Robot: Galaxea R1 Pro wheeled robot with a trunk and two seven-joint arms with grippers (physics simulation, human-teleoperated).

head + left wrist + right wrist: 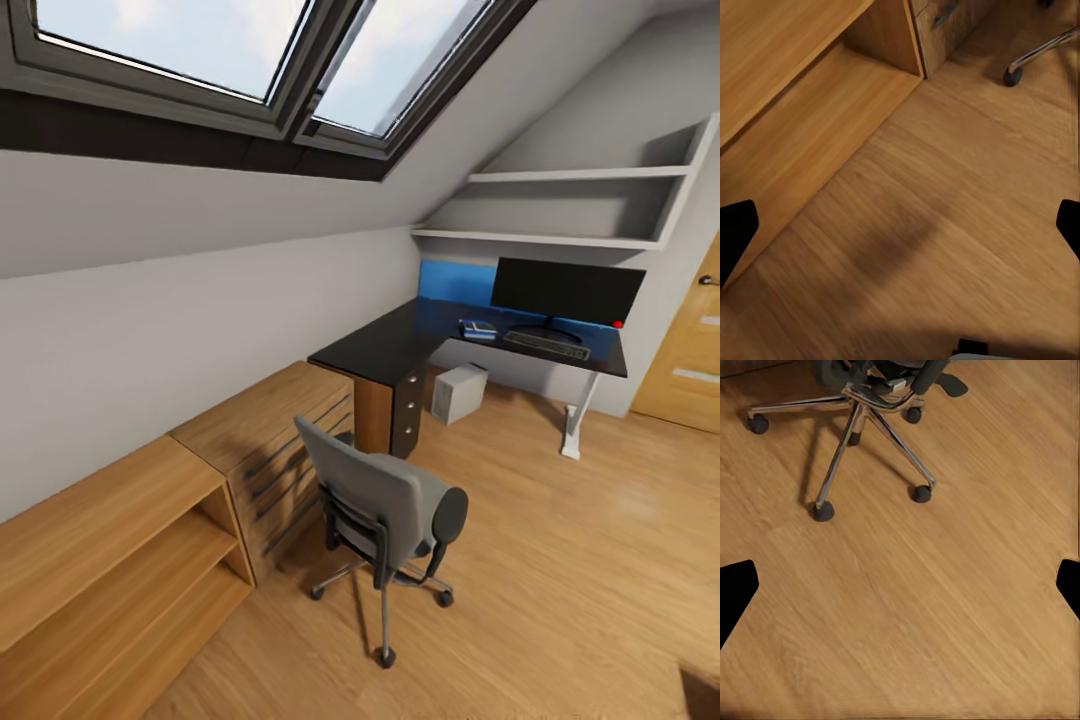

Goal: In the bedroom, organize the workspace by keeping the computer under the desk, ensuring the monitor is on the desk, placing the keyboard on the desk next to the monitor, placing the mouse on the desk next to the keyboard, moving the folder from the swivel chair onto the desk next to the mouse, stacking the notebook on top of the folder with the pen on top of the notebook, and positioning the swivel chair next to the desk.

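Both jaws are spread wide with nothing between them, only wood floor (915,615) being seen past the dark fingertips (736,236) of each gripper. Well short of the desk (400,345), the swivel chair (385,510) stands with its back turned. Castors should let it roll easily if pushed at the stiff backrest. Whether the folder is on its seat cannot be told.

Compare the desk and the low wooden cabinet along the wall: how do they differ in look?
The desk has a glossy black top; the wooden cabinet is light wood throughout. The desk carries the monitor and keyboard; the cabinet's top is bare. Both stand against the wall.
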